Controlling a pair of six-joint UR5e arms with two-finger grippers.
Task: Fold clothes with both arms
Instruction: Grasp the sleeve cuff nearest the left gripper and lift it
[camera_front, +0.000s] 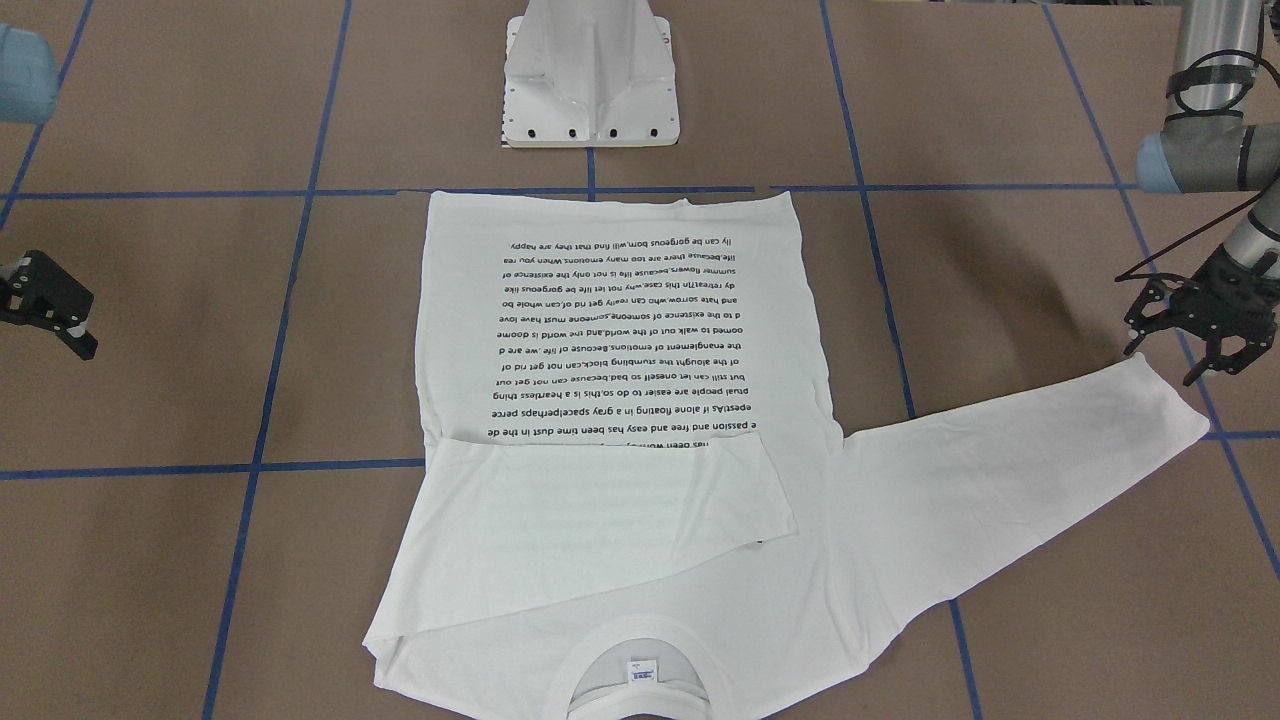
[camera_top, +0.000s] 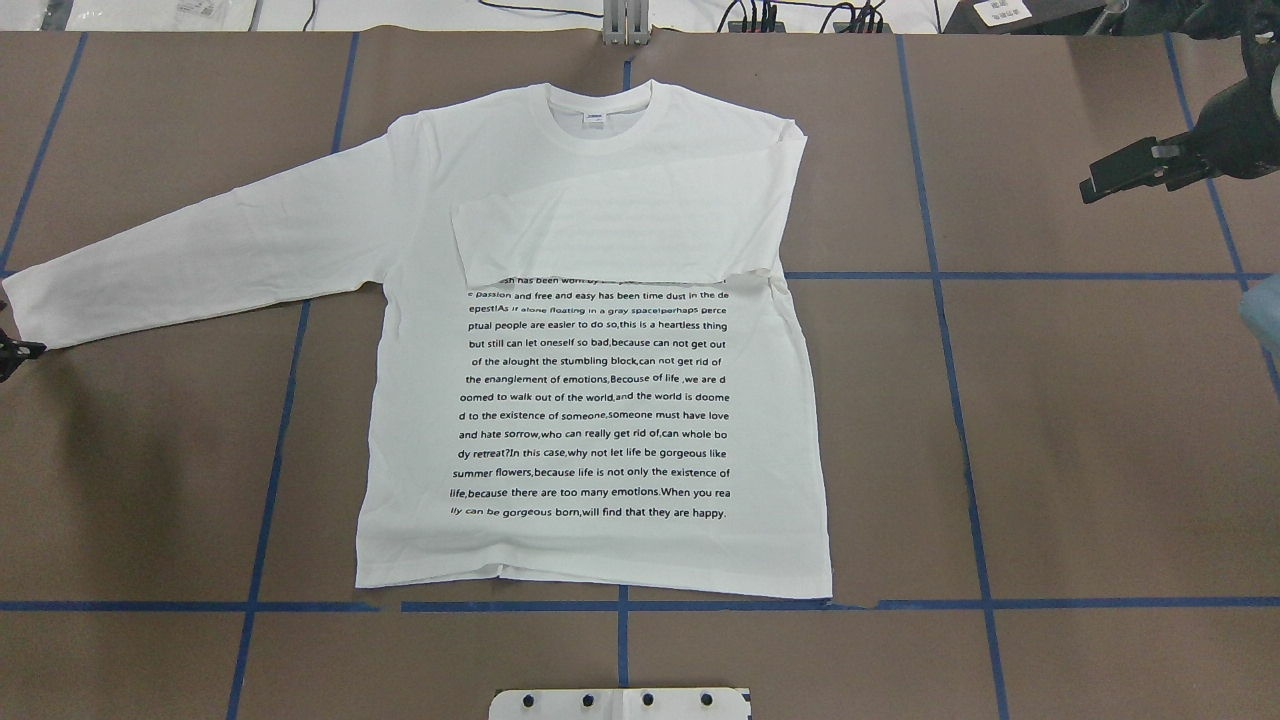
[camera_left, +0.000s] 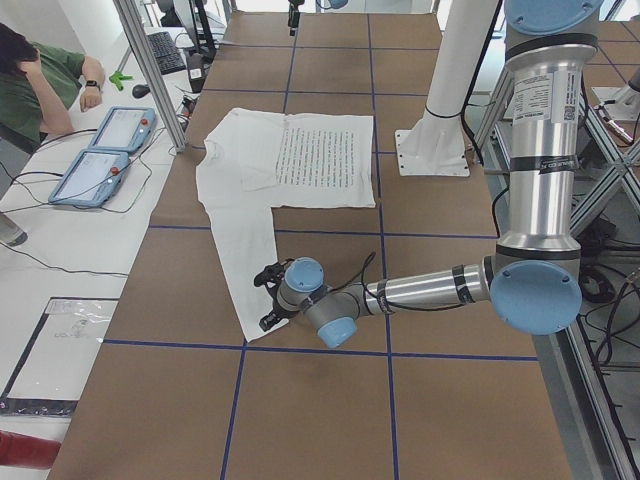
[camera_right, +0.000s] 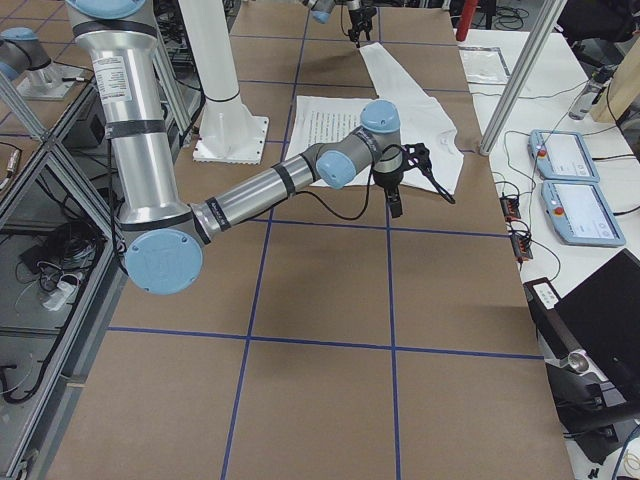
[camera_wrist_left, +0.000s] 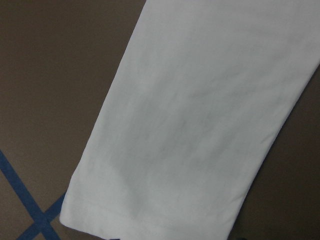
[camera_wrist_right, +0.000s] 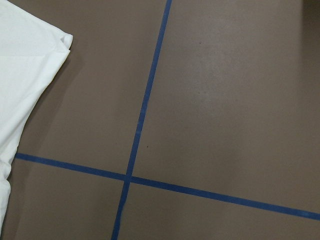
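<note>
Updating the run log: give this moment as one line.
long-sleeved shirt flat, one sleeve folded; left gripper open over other cuff; right gripper off shirt

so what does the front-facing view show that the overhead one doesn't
Only front-facing: the left gripper in full, jaws spread, beside the outstretched sleeve's cuff, and the upper part of the white pedestal base. Only overhead: the whole collar and cables past the table's far edge. Both: the shirt flat, one sleeve folded across the chest, and blue tape lines.
</note>
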